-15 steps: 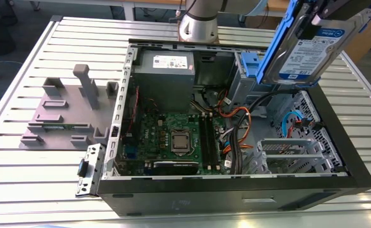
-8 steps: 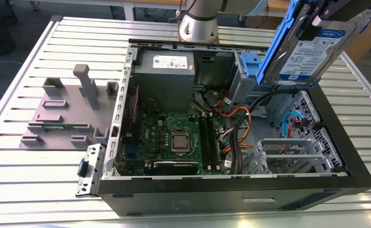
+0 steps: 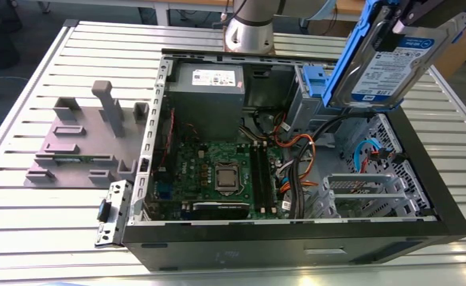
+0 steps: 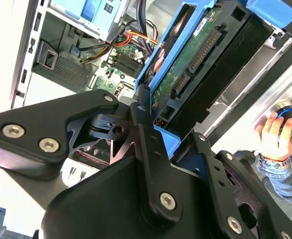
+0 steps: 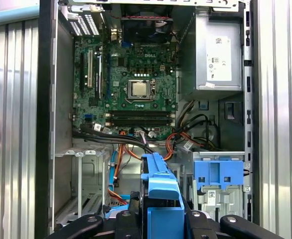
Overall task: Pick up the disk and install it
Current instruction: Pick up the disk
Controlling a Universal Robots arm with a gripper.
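You have the disk (image 3: 388,59) in the air, over the far part of the open computer case (image 3: 297,241), at the exterior view's right. It stands almost upright, a little tilted, and it does not touch the case. The gripper (image 3: 428,12) holds it from above. In this exterior view you see the label face of the disk, white and blue, with the blue bracket along its edges.

The second wrist view gives you the other side: the green circuit board and the black connector edge of the disk (image 4: 198,64). Here the gripper (image 4: 173,137) is clamped on the disk, and its black fingers (image 4: 148,142) press on the disk's flat faces from two sides. At the border of this view, a person's hand (image 4: 274,133) lies on a dark round object.

The first wrist view looks straight into the case. The blue bracket of the disk (image 5: 161,194) is nearest to the camera. Beyond it you see the motherboard (image 5: 126,84), the grey power supply (image 5: 218,55), orange and black cables (image 5: 136,142) and a blue drive carrier (image 5: 218,179) sitting in its bay.

The exterior view also shows you the slatted metal table (image 3: 26,202) under the case. A grey fixture (image 3: 82,137) stands on it, at the exterior view's left of the case.
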